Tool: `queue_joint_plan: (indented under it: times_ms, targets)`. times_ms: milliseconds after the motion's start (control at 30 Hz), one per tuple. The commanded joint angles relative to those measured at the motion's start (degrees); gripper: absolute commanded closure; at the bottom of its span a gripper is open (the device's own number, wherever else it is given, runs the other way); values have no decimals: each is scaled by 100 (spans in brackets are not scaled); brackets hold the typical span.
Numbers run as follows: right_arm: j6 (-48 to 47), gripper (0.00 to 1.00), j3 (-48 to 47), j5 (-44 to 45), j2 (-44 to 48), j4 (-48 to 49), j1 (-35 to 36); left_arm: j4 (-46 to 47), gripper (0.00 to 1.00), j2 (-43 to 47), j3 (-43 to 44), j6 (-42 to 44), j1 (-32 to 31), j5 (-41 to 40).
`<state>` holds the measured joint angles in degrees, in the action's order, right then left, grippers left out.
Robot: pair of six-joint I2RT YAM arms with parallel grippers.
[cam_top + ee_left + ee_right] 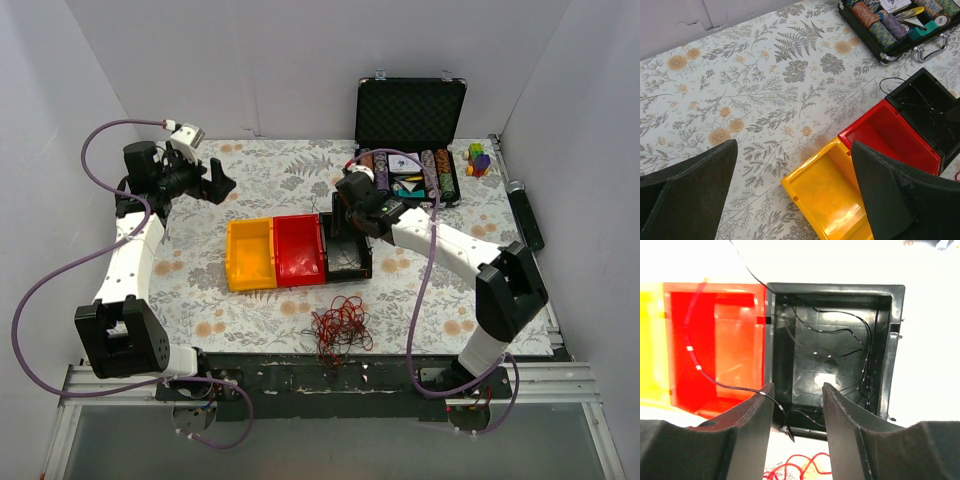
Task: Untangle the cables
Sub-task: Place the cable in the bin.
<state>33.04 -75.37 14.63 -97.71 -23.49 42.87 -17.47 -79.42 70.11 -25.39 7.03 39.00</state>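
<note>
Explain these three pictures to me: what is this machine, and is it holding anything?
Two white robot arms, left and right, are bolted to a flower-patterned table. One picture looks down from above; the others come from a camera on each wrist. The left fingers stand wide apart, empty. The right fingers, also apart, hover over a black plastic bin containing thin black wire. Beside it sit a red bin and a yellow one. A tangle of red wire lies nearer the arms.

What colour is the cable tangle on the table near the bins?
The cable tangle is red; the top external view shows it best.
</note>
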Motion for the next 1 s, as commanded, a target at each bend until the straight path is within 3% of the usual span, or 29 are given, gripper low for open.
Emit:
queue_joint_plan:
  times_ms: [0,167,567,833,967]
  targets:
    - [10,46,-355,-153,419,-244,2,139,2,111,-32,-72,9,-42]
    - [-78,43,-609,-251,499,-402,2,139,2,84,-32,7,9,-77]
    - [-184,42,-285,-592,-424,-473,-288,245,2,137,-85,139,18,37]
    - [-201,53,-302,-742,-731,-428,-367,280,2,260,-129,148,18,63]
    - [-227,42,-251,-777,-365,-562,-367,288,2,339,-182,201,9,99]
